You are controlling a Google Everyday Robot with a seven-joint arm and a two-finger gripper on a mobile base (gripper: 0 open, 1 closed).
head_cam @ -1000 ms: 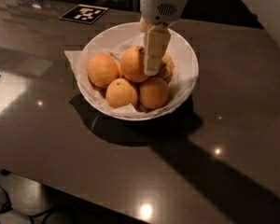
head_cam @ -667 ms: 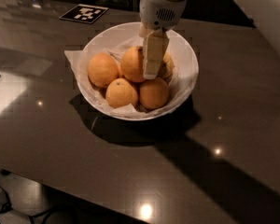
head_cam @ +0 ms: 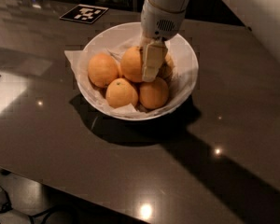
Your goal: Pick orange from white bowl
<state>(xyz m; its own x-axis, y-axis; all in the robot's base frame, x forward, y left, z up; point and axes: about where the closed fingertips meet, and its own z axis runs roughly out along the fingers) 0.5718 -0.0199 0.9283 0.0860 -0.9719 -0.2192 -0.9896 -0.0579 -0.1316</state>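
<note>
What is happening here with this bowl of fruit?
A robot arm reaches down into the white bowl on the dark table. Its tool is low among the five oranges, right beside the middle orange. No orange is lifted yet; all lie on the paper in the bowl.

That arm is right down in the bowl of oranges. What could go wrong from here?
The gripper sits low among tightly packed fruit, so it may slip off the middle orange, or nudge the front orange toward the rim. The crumpled paper lining the white bowl could also snag and lift with it.
</note>
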